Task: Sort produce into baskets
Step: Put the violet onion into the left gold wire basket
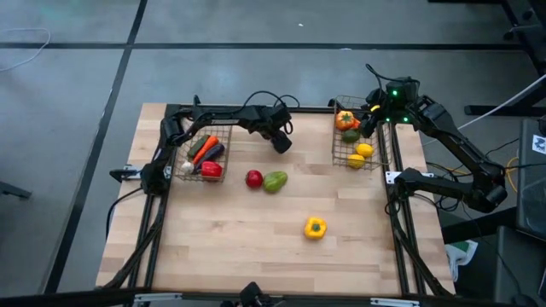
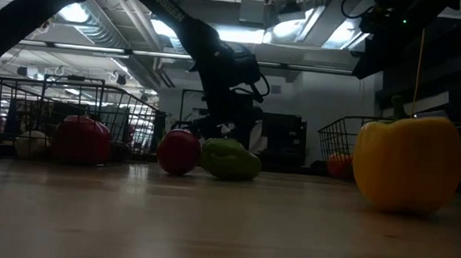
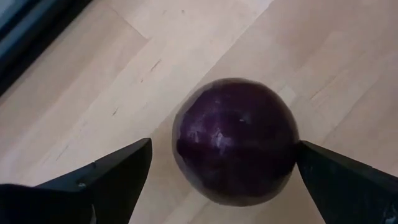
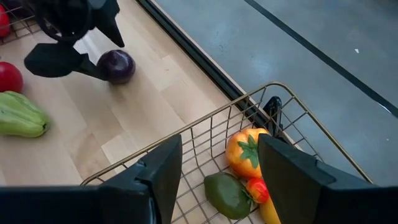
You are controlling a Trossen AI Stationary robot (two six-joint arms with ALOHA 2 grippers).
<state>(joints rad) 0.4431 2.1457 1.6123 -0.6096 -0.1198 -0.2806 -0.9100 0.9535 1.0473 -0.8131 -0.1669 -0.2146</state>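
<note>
Spreading across most of the high view, the wooden table (image 1: 256, 247) carries two wire baskets. The left basket (image 1: 181, 145) holds a carrot (image 1: 204, 146), a red pepper (image 1: 212, 170) and some darker pieces, hard to name from above. The right basket (image 1: 339, 150) holds an orange pepper (image 4: 245, 153), a green avocado (image 4: 227, 194) and yellow lemons (image 1: 363, 151). Loose on the boards lie a yellow pepper (image 1: 315, 228), a green piece (image 1: 275, 181) and a red ball-shaped fruit (image 1: 253, 178) just beside it. The left gripper (image 3: 221, 165) hangs low near the table's far edge, its fingers spread to either side of a round purple eggplant (image 3: 235, 140); one fingertip touches it, the other stands apart. The right gripper (image 4: 219, 165) hovers over the right basket, fingers released and holding nothing.
</note>
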